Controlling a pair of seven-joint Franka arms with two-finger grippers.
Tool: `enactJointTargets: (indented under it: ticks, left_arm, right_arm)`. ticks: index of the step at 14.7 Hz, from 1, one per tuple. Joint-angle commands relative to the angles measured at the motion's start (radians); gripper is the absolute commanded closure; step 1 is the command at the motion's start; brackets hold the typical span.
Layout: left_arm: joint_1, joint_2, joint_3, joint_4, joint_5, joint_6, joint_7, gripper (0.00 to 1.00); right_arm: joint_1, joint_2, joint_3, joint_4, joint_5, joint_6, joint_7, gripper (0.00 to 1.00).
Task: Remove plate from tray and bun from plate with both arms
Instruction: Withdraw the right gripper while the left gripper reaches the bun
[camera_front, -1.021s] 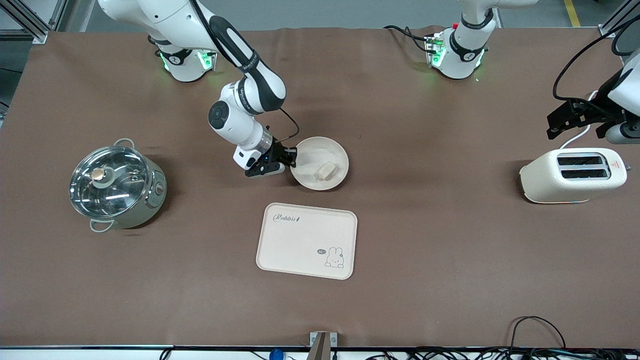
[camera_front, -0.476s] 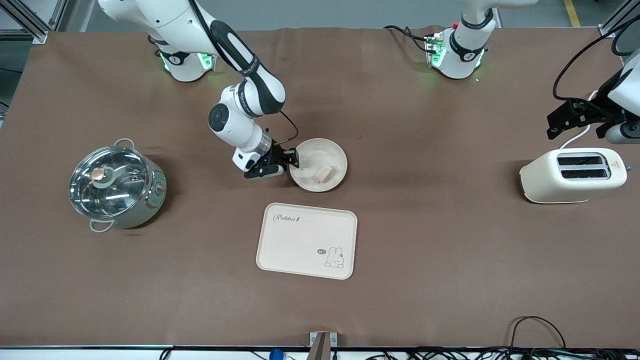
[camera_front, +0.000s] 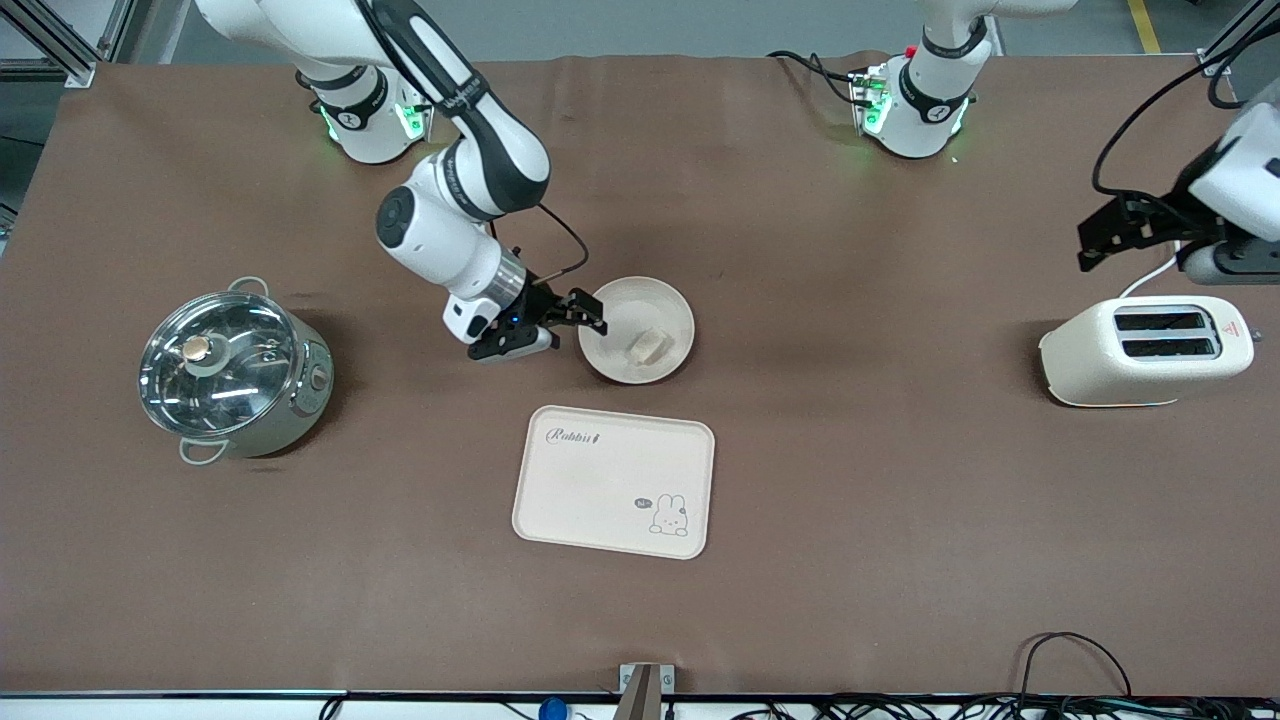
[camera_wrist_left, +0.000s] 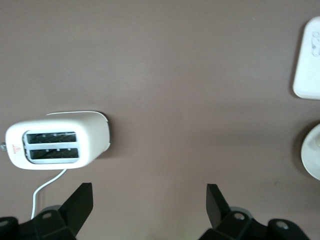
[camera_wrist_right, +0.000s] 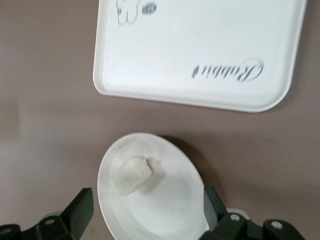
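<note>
The right gripper has let go of the round cream plate and drawn back, jaws wide. The pale blocky bun lies on it. The left gripper waits, spread wide, above the cream toaster. Brown table cover.

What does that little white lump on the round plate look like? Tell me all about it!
The small pale cream blocky bun looks soft and smooth, with rounded corners. It lies flat inside the round shallow cream plate, off-centre, toward the front camera's side. Only the plate touches it; the open right gripper is at the plate's rim, not on it.
</note>
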Motion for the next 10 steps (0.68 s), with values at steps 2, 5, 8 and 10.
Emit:
enactJointTargets:
  ticks: [2,5,8,10]
  left_arm:
    - [-0.074,0.06,-0.08,0.012,-0.11,0.057,-0.228,0.0]
    - [-0.174,0.184,-0.165,0.013,-0.104,0.236,-0.443,0.0]
    - [-0.286,0.31,-0.167,0.013,-0.061,0.419,-0.56,0.0]
    - [-0.346,0.396,-0.168,0.018,0.0,0.543,-0.608,0.0]
  right_arm:
    - [-0.082,-0.092,-0.073,0.027,-0.107,-0.2,-0.006,0.01]
    - [-0.145,-0.196,-0.171,0.052,-0.296,-0.387,-0.007,0.0]
    - [-0.244,-0.311,-0.208,0.067,-0.492,-0.567,-0.009,0.0]
    - [-0.327,-0.353,-0.208,0.157,-0.612,-0.772,-0.013,0.0]
